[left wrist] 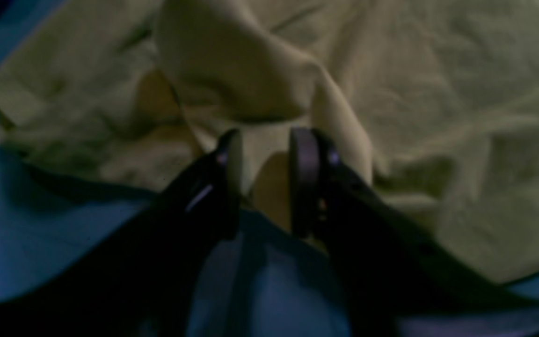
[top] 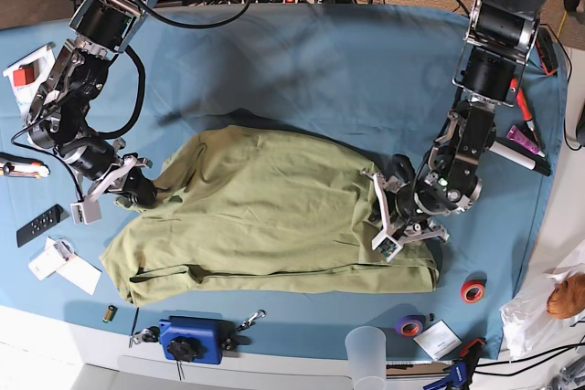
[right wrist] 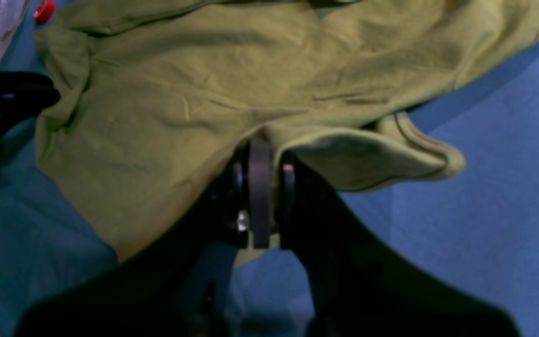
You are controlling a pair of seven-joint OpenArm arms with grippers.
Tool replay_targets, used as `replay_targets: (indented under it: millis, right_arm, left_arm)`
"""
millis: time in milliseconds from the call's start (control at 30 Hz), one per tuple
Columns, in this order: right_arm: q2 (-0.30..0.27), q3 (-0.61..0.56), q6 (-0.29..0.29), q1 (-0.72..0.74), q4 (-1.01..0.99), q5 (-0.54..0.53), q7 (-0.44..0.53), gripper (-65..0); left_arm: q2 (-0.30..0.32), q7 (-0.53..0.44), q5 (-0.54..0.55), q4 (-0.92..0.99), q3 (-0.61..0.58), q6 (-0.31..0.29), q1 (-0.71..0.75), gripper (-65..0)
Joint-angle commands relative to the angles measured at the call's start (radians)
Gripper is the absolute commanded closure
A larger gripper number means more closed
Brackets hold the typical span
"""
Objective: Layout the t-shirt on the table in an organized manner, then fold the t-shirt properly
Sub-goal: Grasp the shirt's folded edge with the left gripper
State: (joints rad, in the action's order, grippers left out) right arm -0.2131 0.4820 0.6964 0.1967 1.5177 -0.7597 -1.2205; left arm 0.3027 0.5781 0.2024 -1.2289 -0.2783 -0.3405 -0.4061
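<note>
**Shirt edges taken up at 2 sides for spreading**

The laying-out step is judged to be in hand: the t-shirt [top: 274, 212] is spread only roughly on the table [top: 302, 61], with rumpled edges and a doubled-over strip along the near hem, and no fold is seen yet.

The right gripper [right wrist: 260, 187] is seen closed, its jaws pressed together with olive cloth caught between them. The shirt's main body is spread ahead of this gripper and away to its left, while a curled sleeve with a stitched hem [right wrist: 391, 154] is found just beside it on the right.

The left gripper [left wrist: 265, 182] is set at the opposite edge of the shirt. Its jaws are seen partly apart, with a raised ridge of fabric standing in the gap between the 2 pads; whether the cloth is actually pinched cannot be told. Bare table is seen beneath and behind this gripper, and the wrinkled bulk of the shirt is spread ahead of it and to both sides.

For the next move, a firm hold by the left gripper is likely called for, after which both edges would need to be drawn apart so that the wrinkles are pulled flat.
</note>
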Motion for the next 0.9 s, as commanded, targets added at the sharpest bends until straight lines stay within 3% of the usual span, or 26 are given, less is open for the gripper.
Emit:
replay_targets:
  millis: [0,100,200,300,400,867]
  right_arm:
    - [-0.014,0.002,0.002,0.022,0.016,-0.025,0.020,0.0]
    - [-0.014,0.002,0.002,0.021,0.016,-0.025,0.019,0.0]
    - [-0.014,0.002,0.002,0.022,0.016,-0.025,0.019,0.0]
    - [-0.014,0.002,0.002,0.021,0.016,-0.025,0.019,0.0]
    - [-0.014,0.002,0.002,0.022,0.016,-0.025,0.019,0.0]
    - [-0.014,0.002,0.002,0.022,0.016,-0.025,0.008,0.0]
  left_arm:
    - [0.005,-0.017,0.003,-0.009,0.006,0.006,-0.029,-8.9]
    - [0.005,-0.016,-0.001,0.011,0.006,0.006,-0.029,-2.7]
    - [0.005,-0.011,-0.016,0.015,0.006,0.026,-0.029,-2.2]
    - [0.005,-0.046,-0.016,0.013,0.006,0.109,-0.032,-9.6]
    - [0.004,-0.086,-0.045,0.013,0.006,0.123,-0.044,-19.4]
    - [-0.014,-0.056,-0.053,0.076,0.006,0.092,-0.060,-19.6]
